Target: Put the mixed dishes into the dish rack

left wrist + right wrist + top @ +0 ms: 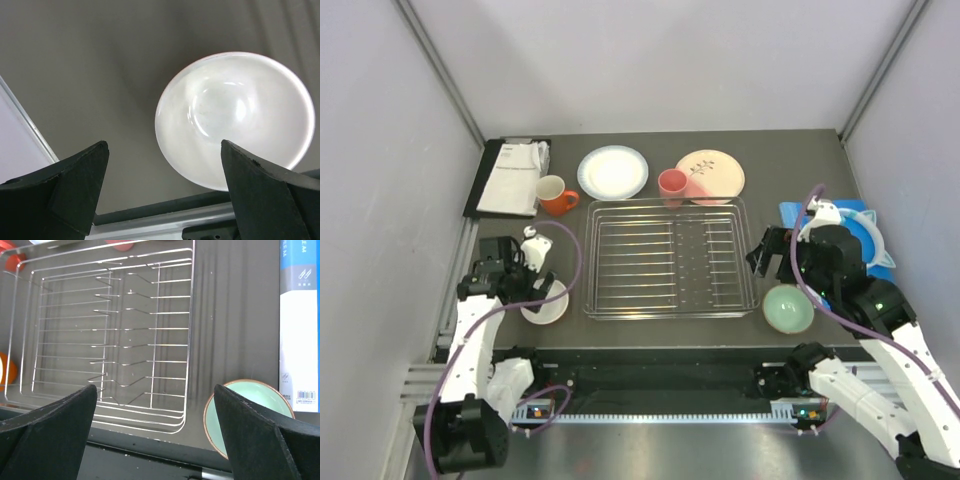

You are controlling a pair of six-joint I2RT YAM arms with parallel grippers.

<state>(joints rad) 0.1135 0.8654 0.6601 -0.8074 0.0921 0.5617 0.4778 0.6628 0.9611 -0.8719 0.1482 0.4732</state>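
The dish rack (670,258) sits mid-table between the arms. It is light wire, so a dish set down off-line could catch its raised rim and skate it sideways.

The blue-rimmed white plate (613,172) and the beige plate (712,175) lie flat just beyond the rack. With no edge lifted for a finger to get under, a pinch there may slip. The pink cup (672,186) stands against the beige plate's near rim, and dragging either one would likely disturb the other.

The white bowl (235,120) is just under the left gripper (165,195). It is glossy and curved (a poor surface for hard pads), so a shallow rim grip could tip it out. The same goes for the mint-green bowl (788,309) beside the right gripper (155,435). Both grippers are spread wide and hold nothing.

As for contents, the rack carries no dishes yet. Both bowls are empty, and the cream-and-orange mug (556,195) at the rack's far-left corner looks empty. I cannot tell what is inside the pink cup.
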